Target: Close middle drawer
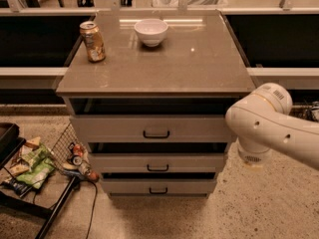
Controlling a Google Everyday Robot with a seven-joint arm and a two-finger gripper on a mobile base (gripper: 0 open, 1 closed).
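The middle drawer (189, 162) is the second of three grey-beige fronts on the cabinet, with a small dark pull handle (158, 168). A dark gap shows above its front. The taller top drawer (109, 128) sits above it and the lowest drawer (129, 185) below. My white arm (264, 126) reaches in from the right edge, its rounded joint beside the cabinet's right side at the height of the top and middle drawers. My gripper points down beside the cabinet, and nothing touches the drawer fronts.
A drinks can (93, 41) and a white bowl (151, 31) stand on the cabinet top (199, 68). A wire basket (62, 146) and a tray with snack packets (30, 163) sit on the floor at the left. A long counter runs behind.
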